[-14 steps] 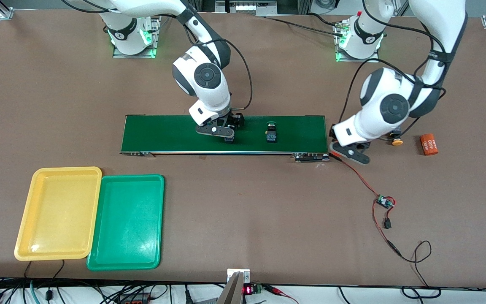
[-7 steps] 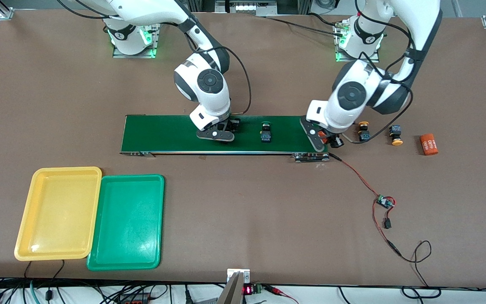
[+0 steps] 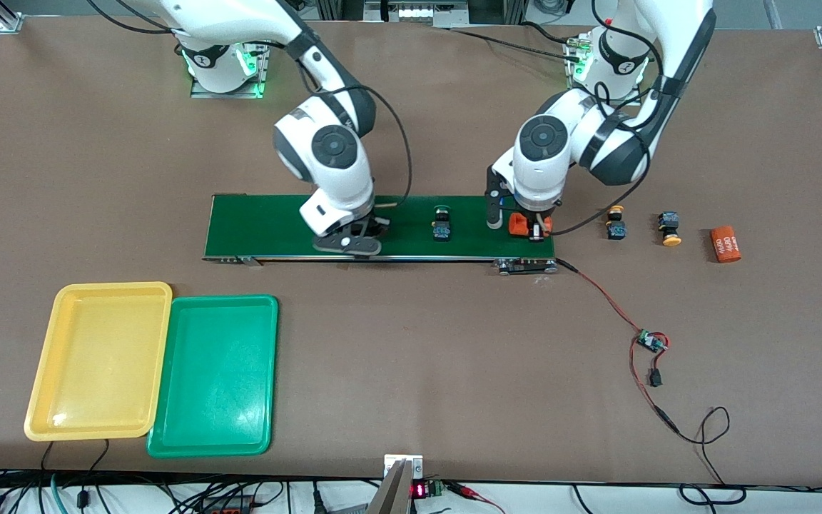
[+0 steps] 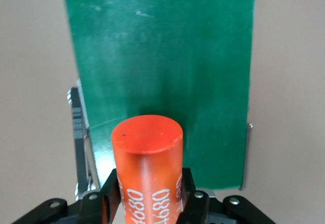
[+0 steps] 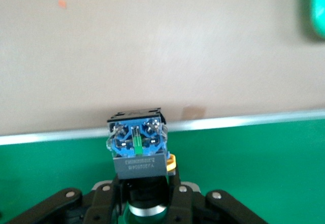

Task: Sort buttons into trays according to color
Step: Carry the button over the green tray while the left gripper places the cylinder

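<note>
Buttons and trays are spread across the broad brown tabletop [image 3: 411,357], and the long dark green conveyor belt [image 3: 275,225] runs along its middle. Nearer the front camera than the belt, toward the right arm's end, the yellow tray [image 3: 111,285] and the green tray [image 3: 222,298] lie side by side, edges touching, the yellow one closer to that end. Now the arms: the right arm reaches out from its base, elbow bent, wrist tipped steeply down, and the right gripper [image 3: 349,239] hangs low over the belt with its jaws clamped on a button [image 5: 138,150], black-and-blue body up, its cap tucked down between the jaws so I can't call the colour. The left arm curls tightly out from its base, wrist turned down over the belt's end nearest its side, and the left gripper [image 3: 529,227] has its jaws closed around an orange cylinder [image 4: 147,158] with white print. Between the two grippers a green button [image 3: 442,223] stands on the belt. Off the belt, toward the left arm's end, two yellow buttons [image 3: 616,223] [image 3: 669,228] rest near each other on the tabletop, and a second orange cylinder [image 3: 725,244] lies just past them.
</note>
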